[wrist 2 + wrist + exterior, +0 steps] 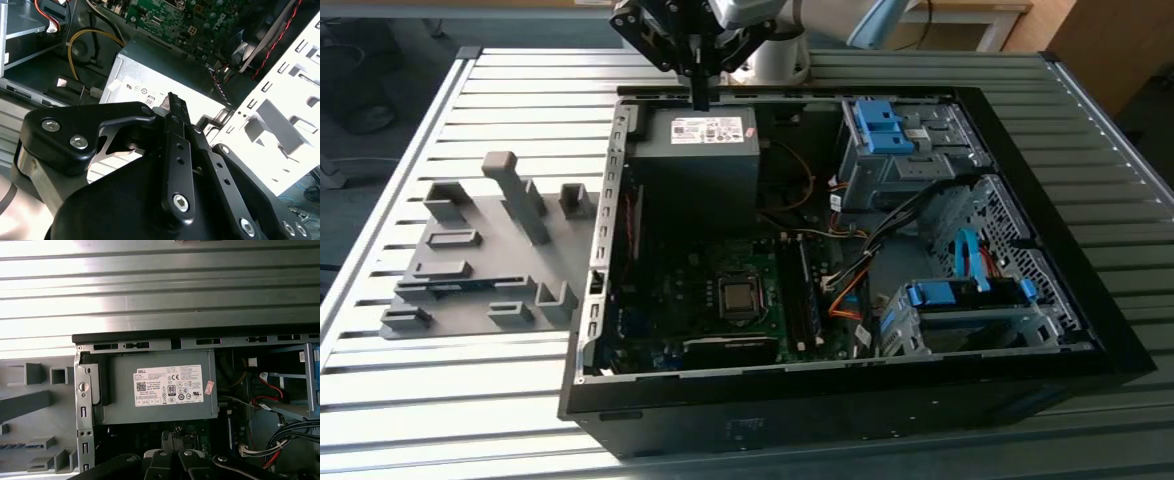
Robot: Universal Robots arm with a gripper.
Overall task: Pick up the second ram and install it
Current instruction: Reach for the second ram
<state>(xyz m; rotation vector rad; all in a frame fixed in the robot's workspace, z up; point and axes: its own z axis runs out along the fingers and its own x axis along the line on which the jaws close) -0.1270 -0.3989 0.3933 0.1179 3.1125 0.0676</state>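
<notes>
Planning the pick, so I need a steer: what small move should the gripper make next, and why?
Probably shift the gripper toward the exterior view's left, over the grey holder tray: it hangs above the power supply, while a thin strip, likely the second ram, lies in that tray.

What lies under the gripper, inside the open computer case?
A grey power supply box with a white label lies below the gripper. Whatever is beneath that box is covered by it.
</notes>
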